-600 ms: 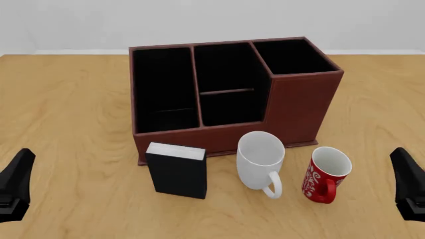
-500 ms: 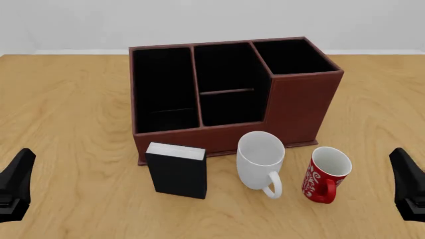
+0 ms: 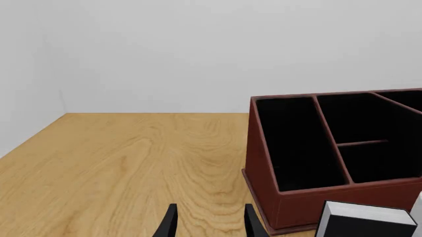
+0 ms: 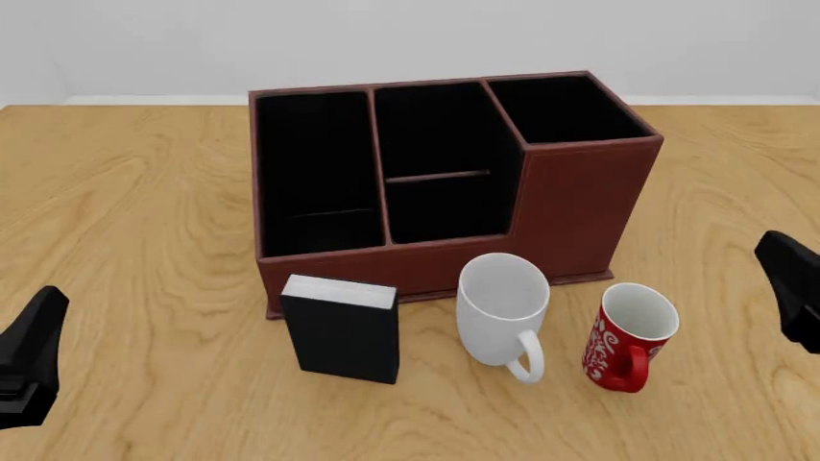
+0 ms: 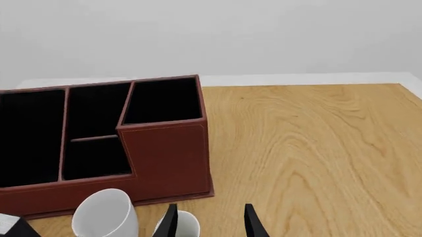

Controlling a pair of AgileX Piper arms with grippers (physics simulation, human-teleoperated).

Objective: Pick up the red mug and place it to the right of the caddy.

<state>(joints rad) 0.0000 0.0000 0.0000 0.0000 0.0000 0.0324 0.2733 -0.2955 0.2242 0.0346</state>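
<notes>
- Small red ceramic mug (image 4: 629, 337) with white swirly lettering, upright on the light wooden worktop (image 4: 129, 211), white inside, handle turned toward the near edge.
- Sitting just off the front right corner of the large reddish-brown leather-look caddy (image 4: 583, 206), near it but not touching; ungrasped.
- Barely peeking into the right wrist view, only the white rim (image 5: 185, 223) showing behind one finger.
- Caddy itself: black-lined compartments open to the top, tall section on the right, lower ones in the middle and on the left.
- Larger plain white mug (image 4: 501, 312) immediately left of the red mug, leaning a little, handle down and forward, just in front of the caddy.
- Small black box with a white top (image 4: 342, 328) further left, standing upright, also just in front of the caddy.
- Right gripper (image 5: 209, 220) hovering at the right edge of the front view, well apart from the red mug; fingers spread with a clear gap, holding nothing.
- Left gripper (image 3: 207, 221) low at the left edge, well away from everything; fingers likewise parted and empty, bare wood between them.
</notes>
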